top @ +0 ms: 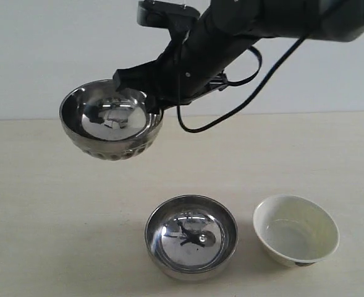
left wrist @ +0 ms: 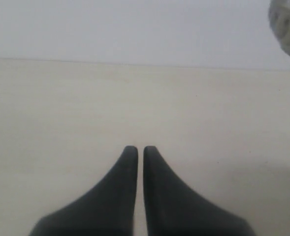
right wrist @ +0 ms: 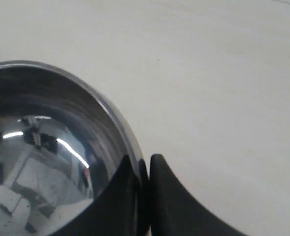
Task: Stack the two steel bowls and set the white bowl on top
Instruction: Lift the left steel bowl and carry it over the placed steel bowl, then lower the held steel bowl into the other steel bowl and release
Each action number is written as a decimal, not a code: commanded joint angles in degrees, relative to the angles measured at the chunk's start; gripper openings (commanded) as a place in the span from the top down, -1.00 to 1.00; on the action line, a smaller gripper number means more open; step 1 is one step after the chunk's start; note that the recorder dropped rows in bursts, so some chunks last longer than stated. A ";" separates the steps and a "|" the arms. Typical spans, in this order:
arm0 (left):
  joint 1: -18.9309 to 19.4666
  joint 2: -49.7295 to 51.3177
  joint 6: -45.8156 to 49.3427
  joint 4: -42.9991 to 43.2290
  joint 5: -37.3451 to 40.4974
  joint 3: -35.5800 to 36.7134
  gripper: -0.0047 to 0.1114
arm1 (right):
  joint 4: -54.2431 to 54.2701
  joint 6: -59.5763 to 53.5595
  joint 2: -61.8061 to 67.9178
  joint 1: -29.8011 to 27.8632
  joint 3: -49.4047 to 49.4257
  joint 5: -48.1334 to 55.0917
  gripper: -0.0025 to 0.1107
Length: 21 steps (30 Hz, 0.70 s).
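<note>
The ribbed steel bowl (top: 112,119) hangs high above the table at the left, tilted a little. My right gripper (top: 149,99) is shut on its rim, one finger inside and one outside; in the right wrist view the gripper (right wrist: 144,160) pinches the bowl's (right wrist: 46,147) edge. The smooth steel bowl (top: 191,236) sits on the table near the front, with the white bowl (top: 295,229) just to its right. My left gripper (left wrist: 136,150) is shut on nothing, well above bare table; the ribbed bowl's underside (left wrist: 287,24) shows at a corner of that view.
The pale wooden table (top: 46,210) stretches back to a white wall. The right arm (top: 243,25) and its black cable (top: 231,105) reach across the upper middle of the exterior view. The left arm does not show there.
</note>
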 commanded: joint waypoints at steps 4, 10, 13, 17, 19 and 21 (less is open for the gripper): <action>-0.29 -0.18 -0.27 0.00 -0.43 0.17 0.85 | -7.34 2.66 -10.59 -0.09 13.32 2.30 0.96; -0.29 -0.18 -0.27 0.00 -0.43 0.17 0.85 | -9.19 4.43 -13.51 -0.09 21.80 1.13 0.96; -0.29 -0.18 -0.27 0.00 -0.43 0.17 0.85 | -9.79 4.43 -13.55 -0.09 25.58 -0.38 0.96; -0.29 -0.18 -0.27 0.00 -0.43 0.17 0.85 | -10.05 4.43 -13.55 -0.09 29.87 -5.88 0.96; -0.29 -0.18 -0.27 0.00 -0.43 0.17 0.85 | -10.14 4.43 -13.55 -0.09 31.77 -8.28 0.96; -0.29 -0.18 -0.27 0.00 -0.43 0.17 0.85 | -10.95 4.43 -13.55 -0.09 33.78 -10.80 0.96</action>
